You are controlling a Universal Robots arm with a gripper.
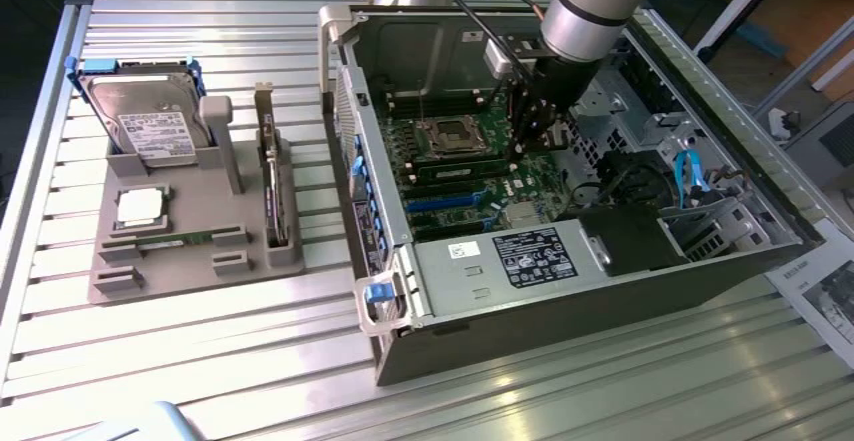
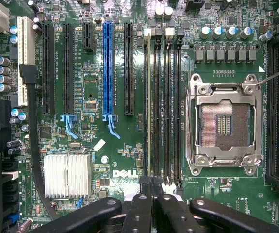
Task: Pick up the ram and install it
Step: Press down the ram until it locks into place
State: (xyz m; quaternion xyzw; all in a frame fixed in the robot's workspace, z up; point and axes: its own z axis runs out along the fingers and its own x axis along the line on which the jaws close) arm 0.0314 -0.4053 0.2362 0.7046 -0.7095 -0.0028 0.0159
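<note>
A thin green ram stands on edge in the first of the memory slots beside the empty processor socket. My gripper hangs just above the near end of that stick. Its two dark fingers are pressed together and shut, with nothing between them. In the exterior view the gripper reaches down into the open computer case, over the motherboard's memory slots.
On the exterior view's left a grey holder carries a hard drive, a square silver chip, a dark card on edge and a thin greenish strip. Case walls, a power supply and cables surround the arm.
</note>
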